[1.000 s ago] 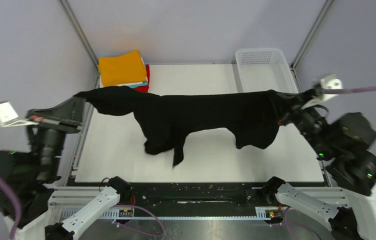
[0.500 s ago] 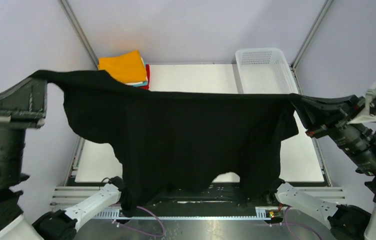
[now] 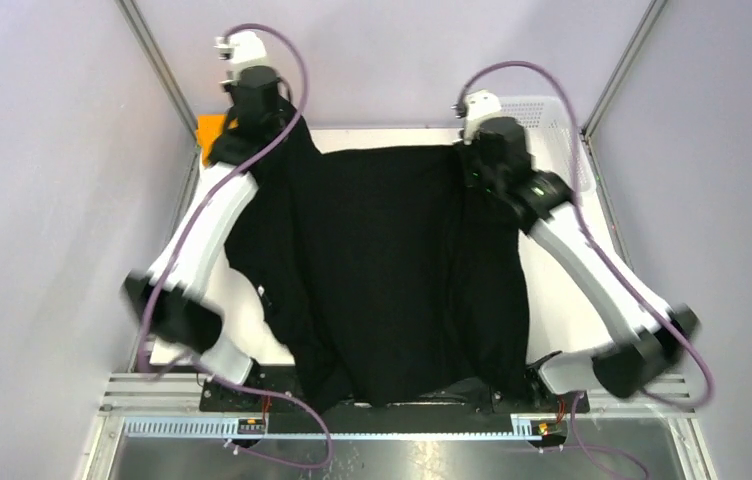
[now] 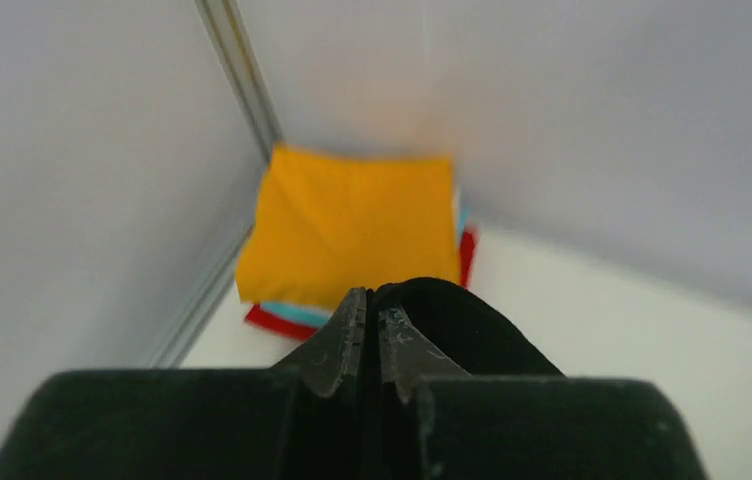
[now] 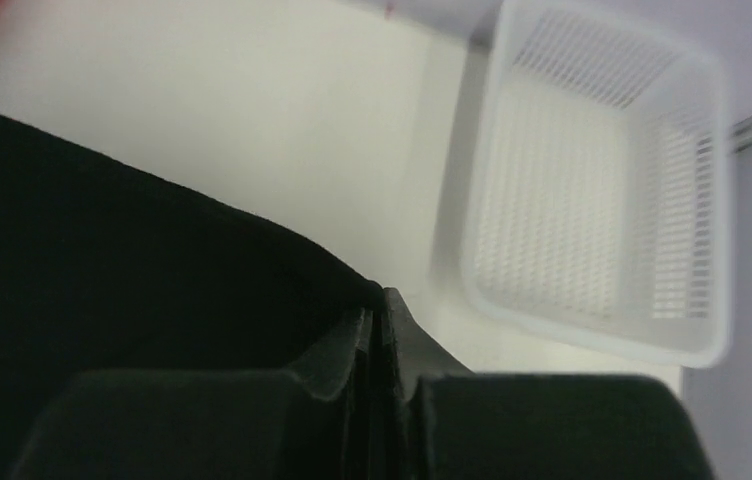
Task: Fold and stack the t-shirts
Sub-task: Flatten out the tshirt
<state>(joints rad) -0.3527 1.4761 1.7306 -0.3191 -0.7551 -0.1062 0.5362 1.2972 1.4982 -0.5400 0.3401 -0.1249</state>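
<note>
Both arms were stretched to the far edge of the table (image 3: 562, 300). The left gripper (image 4: 372, 300) was by the far-left corner, the right gripper (image 5: 377, 310) near the far-right corner. There was little room past them: the back wall was close, and the side walls and frame posts closed in both corners. A bare strip of table showed at the far edge between the arms, with more bare table along the left and right edges.

The black shirt (image 3: 392, 270) hung spread above the middle of the table from far edge to near edge. Its lower part hung over the near edge and reached between the arm bases. The left side was bunched in folds, the right side flatter.

The left gripper's jaws were pressed together, pinching a far corner of the black shirt. The cloth trailed back under the wrist. Just beyond its tips sat the stack (image 4: 352, 225) in the far-left corner, an orange shirt on top with teal and red edges under it. The right gripper was likewise pinched shut on the other far corner of the black shirt. The basket (image 5: 592, 180) stood just right of and beyond it, apart from the cloth.

Half a second earlier the shirt had hung high, stretched between arms out over the left and right edges. At this moment the arms had swung in to the far edge and the shirt's far end was still held up above the table. The stack and basket had not moved.
</note>
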